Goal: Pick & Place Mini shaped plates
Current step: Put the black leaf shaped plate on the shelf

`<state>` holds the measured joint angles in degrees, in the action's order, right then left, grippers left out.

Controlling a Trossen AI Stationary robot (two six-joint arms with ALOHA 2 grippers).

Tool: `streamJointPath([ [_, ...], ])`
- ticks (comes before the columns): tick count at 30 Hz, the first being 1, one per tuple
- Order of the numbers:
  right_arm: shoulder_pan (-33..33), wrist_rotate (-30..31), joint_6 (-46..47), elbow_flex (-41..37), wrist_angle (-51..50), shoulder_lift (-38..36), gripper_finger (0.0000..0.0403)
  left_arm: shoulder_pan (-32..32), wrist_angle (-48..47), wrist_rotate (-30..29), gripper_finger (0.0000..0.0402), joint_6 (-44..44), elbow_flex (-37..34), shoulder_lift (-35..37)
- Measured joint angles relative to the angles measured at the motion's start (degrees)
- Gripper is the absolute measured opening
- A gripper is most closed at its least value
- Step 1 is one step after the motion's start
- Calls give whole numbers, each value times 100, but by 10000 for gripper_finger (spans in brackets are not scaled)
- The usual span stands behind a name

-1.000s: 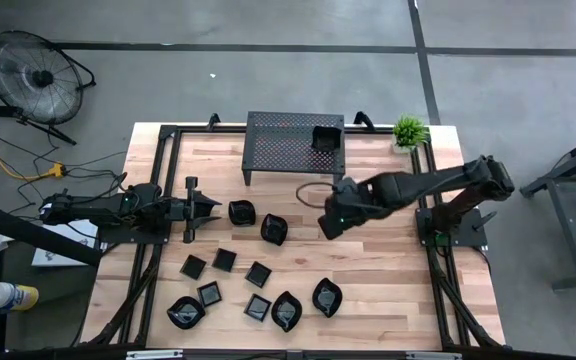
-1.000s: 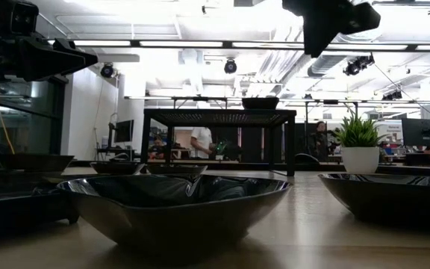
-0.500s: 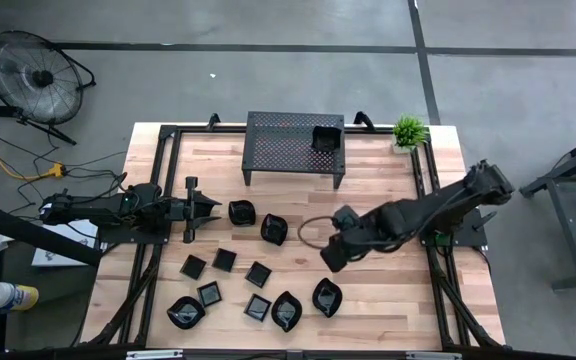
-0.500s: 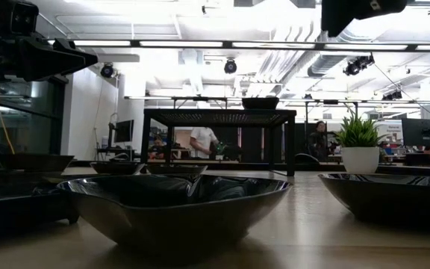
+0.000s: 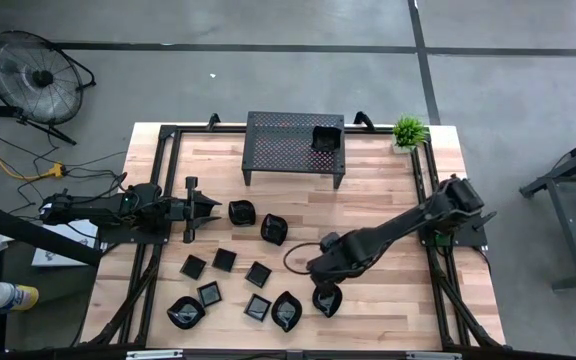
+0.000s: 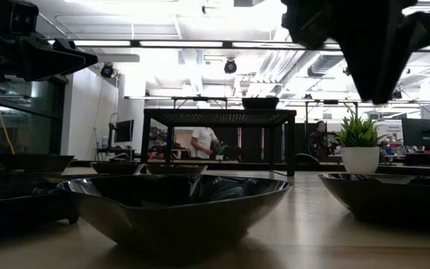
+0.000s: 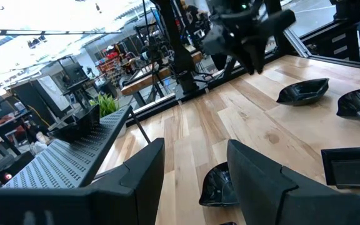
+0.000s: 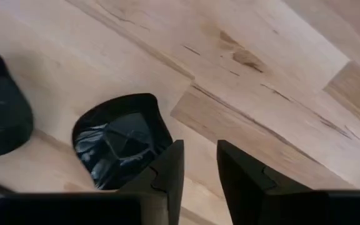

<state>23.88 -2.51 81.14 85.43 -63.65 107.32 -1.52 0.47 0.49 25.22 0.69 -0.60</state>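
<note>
A wooden table (image 5: 368,200) fills the overhead view, framed by dark rails. At its far edge stands a black perforated rack (image 5: 288,145) on legs, with one small black dish (image 5: 325,137) already resting on its right corner; a potted plant (image 5: 409,130) sits beside it.

The mini shaped plates (image 5: 223,260), small glossy black dishes in square, wavy and leaf forms, lie scattered over the near half of the table, most in a loose cluster toward the front edge.

The right arm reaches from the right side across to the front centre. Its right gripper (image 5: 325,270) hangs just above a leaf-shaped plate (image 5: 327,297), which sits near the front edge. In the right wrist view the jaws stand apart with a narrow gap and nothing between them, and that plate (image 8: 120,140) lies just beyond the fingertips (image 8: 167,164), not touched.

The left gripper (image 5: 208,206) waits at the left side of the table, jaws apart and empty.

The step in hand looks like the approach for a pick. To do it well, the jaws likely need to widen further, straddle one raised rim of the dish, and descend gently so the glossy plate does not skid away.
</note>
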Motion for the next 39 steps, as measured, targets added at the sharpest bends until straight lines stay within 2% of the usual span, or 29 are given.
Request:
streamJointPath([
  [11,111,-64,-363,0,531,453,156,-2,1,0,170,0,0,-1],
  [23,370,206,-317,-2,646,453,144,0,0,0,170,-1,0,-2],
  [39,391,167,-548,-4,738,860,142,-1,0,2,170,1,0,-2],
])
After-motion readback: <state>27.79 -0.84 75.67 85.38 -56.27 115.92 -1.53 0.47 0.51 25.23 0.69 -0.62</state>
